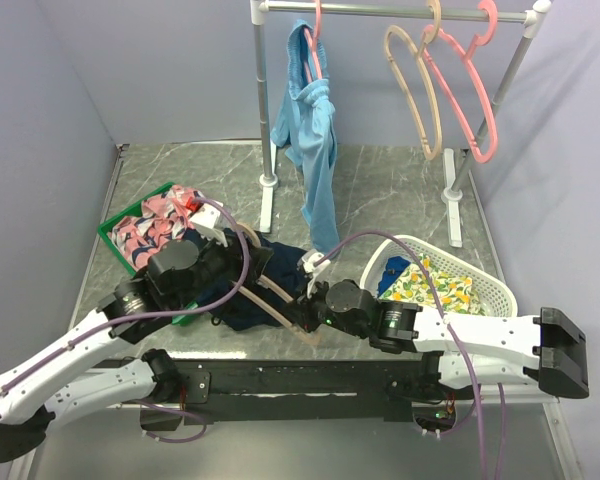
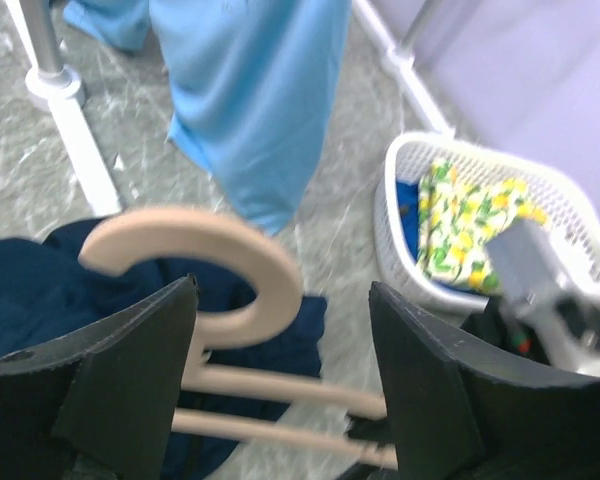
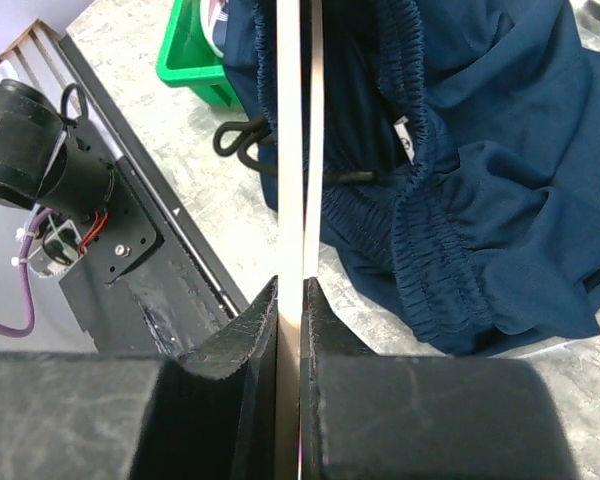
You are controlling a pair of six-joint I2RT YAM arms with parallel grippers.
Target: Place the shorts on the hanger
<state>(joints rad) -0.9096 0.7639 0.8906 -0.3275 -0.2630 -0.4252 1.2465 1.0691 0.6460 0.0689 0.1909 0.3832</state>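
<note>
The dark navy shorts [image 1: 285, 258] lie crumpled on the table near its front, between the two arms. The beige hanger [image 1: 280, 310] lies over them, its hook pointing left. My right gripper [image 1: 305, 312] is shut on the hanger's thin bars [image 3: 298, 150], with the shorts' waistband [image 3: 430, 200] just beyond. My left gripper [image 1: 258, 265] is open above the shorts [image 2: 40, 290]. The hanger's hook [image 2: 230, 260] sits between its fingers [image 2: 130, 370] without being gripped.
A green bin [image 1: 115, 225] of patterned clothes stands at the left. A white basket [image 1: 480, 290] with lemon-print cloth stands at the right. A rack [image 1: 267, 180] at the back holds a light-blue garment [image 1: 315, 140], a second beige hanger [image 1: 415, 90] and pink hangers [image 1: 470, 90].
</note>
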